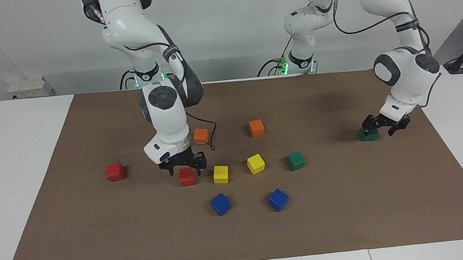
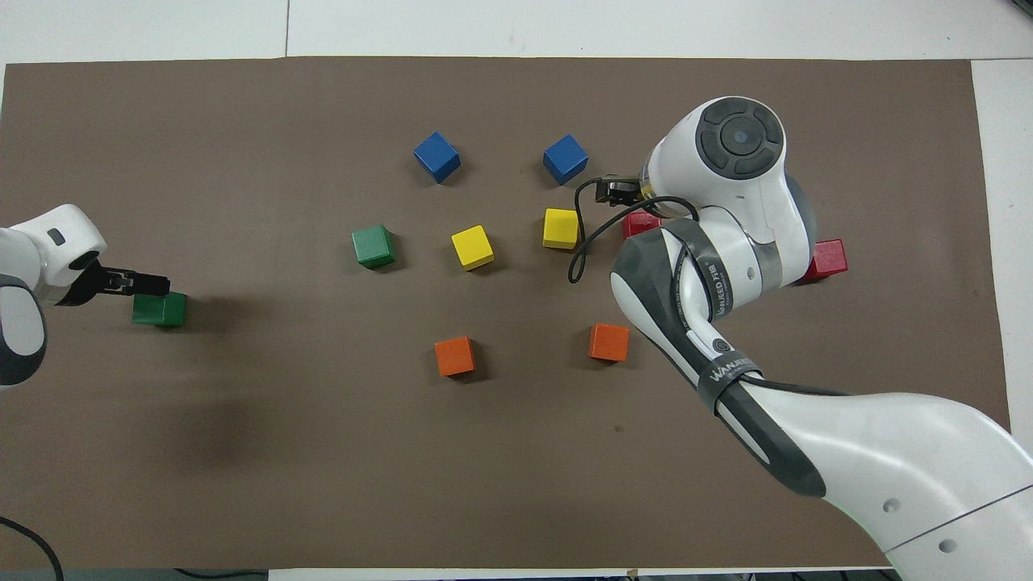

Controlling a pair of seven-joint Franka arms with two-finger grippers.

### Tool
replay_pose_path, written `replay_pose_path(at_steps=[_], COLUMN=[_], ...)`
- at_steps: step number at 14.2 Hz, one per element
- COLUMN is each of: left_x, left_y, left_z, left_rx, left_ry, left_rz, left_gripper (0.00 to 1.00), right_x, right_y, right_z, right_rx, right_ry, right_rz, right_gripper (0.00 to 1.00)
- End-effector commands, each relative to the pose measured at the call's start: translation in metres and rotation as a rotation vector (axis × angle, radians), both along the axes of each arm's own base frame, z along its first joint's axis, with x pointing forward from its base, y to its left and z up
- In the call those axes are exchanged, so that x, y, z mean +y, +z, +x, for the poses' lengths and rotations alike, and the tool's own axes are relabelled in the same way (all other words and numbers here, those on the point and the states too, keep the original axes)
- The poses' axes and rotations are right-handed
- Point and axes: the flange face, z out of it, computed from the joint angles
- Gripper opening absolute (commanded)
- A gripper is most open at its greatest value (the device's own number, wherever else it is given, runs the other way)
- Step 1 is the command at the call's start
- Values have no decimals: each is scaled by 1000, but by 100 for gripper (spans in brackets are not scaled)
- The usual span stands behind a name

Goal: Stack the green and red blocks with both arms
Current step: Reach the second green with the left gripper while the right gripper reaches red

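- Outer red cube (image 1: 115,172) sits alone on the worktop mat toward the right arm's end, likely the red stack's base.
- Right gripper (image 1: 183,169) hangs open over the inner red cube (image 1: 187,177), apparently ready to grasp it.
- 1 glossy green cube (image 1: 296,161) rests beside the yellow cubes (image 1: 255,163).
- Left gripper (image 1: 382,127), open, holds nothing just above the outer green cube (image 1: 368,135), which looks released there as a base.

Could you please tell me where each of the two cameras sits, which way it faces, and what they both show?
Facing view: high across the table, facing the robots; both arm bases and arms show, with the right gripper over a red block and the left gripper by a green block.
Overhead view: high above the robots' end, looking forward and steeply down; the arms enter from the left and right.
Shared: the brown mat and the coloured blocks, seen half a turn apart.
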Motion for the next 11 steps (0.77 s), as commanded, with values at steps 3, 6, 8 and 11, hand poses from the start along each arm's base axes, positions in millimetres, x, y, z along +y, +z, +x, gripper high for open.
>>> replay_pose_path(at_steps=[3,6,8,11], left_x=[-70,-153,-194,-259], left_y=[58,68,68,38], left_z=[42,52,50,48], left_rx=[25,3,-3,2], left_ry=[115,263,337,423], left_rz=[-27,-50,-65,-72], left_gripper=[100,100,100,100], right_x=[-8,-23,-25,-30], right_y=[-29,-37,-46,-58], right_z=[-17,-22,-27,-34], right_rx=[8,29,11,-12], right_ry=[55,72,76,74], right_rz=[-15,-27,-18,-5], right_gripper=[100,100,100,88])
